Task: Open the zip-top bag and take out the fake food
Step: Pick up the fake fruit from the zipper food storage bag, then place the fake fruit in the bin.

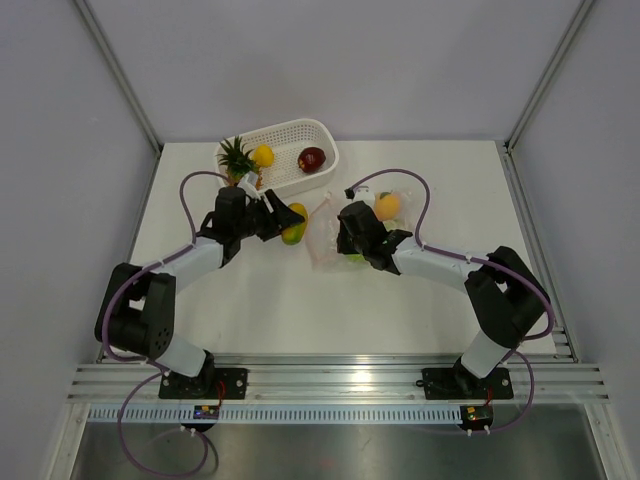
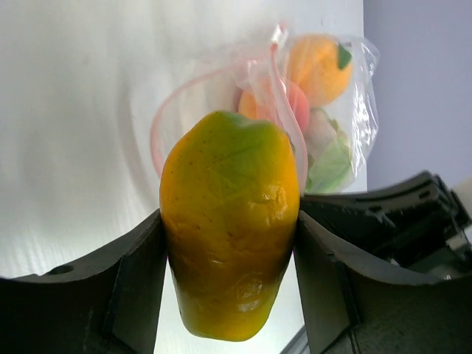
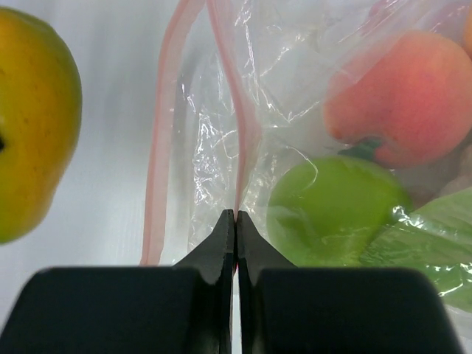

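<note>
the left pincer (image 2: 228, 251) is clamped on a yellow-green fruit (image 2: 228, 221), gripping only its lower half and holding it clear of the worktop (image 1: 300, 310), just left of the zip-top bag (image 1: 322, 245). the fruit is smooth and rounded, so a squeeze away from its widest part could squirt it out, and it would likely roll. further right, the right pincer (image 3: 234, 221) has its tips pressed together on a thin fold of the bag beside the pink zip strip (image 3: 243, 110). that film looks slippery. a pull could slide it free and let the mouth sag, or drag the whole bag along with the pieces inside.

the white basket (image 1: 328, 140) sits at the far side of the worktop. it holds a pineapple (image 1: 237, 157) at its left end, a yellow piece (image 1: 263, 155) and a dark red piece (image 1: 312, 158). the bag lies right of it with its mouth open toward the left arm. it holds the rest of the fake food: a peach-coloured piece (image 3: 402, 103), a green apple (image 3: 335, 214), an orange (image 2: 321, 66) and something leafy green (image 3: 442, 236). i judge the emptying partway done.
</note>
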Controlling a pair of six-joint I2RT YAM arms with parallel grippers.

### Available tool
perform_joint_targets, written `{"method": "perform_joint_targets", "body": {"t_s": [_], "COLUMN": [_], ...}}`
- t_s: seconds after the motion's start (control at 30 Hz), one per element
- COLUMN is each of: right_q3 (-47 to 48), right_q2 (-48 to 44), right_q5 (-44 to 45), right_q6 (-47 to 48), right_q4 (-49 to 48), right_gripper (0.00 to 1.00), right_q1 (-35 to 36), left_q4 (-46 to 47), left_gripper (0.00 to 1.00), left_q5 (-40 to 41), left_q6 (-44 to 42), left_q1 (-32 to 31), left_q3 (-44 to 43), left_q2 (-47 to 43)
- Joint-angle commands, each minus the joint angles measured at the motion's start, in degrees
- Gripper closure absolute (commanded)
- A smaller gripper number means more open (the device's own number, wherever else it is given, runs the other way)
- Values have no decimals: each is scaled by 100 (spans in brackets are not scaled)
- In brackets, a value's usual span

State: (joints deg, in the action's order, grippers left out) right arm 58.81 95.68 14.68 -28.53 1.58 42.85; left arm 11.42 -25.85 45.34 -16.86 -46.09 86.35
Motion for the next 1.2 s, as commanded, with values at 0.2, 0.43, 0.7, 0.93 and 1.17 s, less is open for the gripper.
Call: {"method": "perform_joint_targets", "body": {"t_s": [0.2, 0.43, 0.7, 0.93, 1.17], "right_q3": [61, -18, -71, -45, -18], "right_q2": [-93, -146, -129, -84, -41], "right_q5": [-316, -325, -483, -492, -580], "right_q6": [-38, -47, -91, -73, -82], "right_q4": [-79, -97, -281, -308, -352], "right_gripper": [100, 100, 100, 100, 100], "right_q1": [4, 13, 4, 4, 13], "left_q4": [45, -52, 0, 265, 114], "left_gripper": [57, 56, 56, 56, 48], "left_q5": [1511, 1749, 2391, 2901, 3235], "left_q6": [-271, -473, -553, -833, -1037], "left_q1": [131, 175, 192, 192, 227], "left_q3": [-1208, -2350, -3538, -3986, -4418], "left_q2": [558, 1226, 2131, 2667, 3081]}}
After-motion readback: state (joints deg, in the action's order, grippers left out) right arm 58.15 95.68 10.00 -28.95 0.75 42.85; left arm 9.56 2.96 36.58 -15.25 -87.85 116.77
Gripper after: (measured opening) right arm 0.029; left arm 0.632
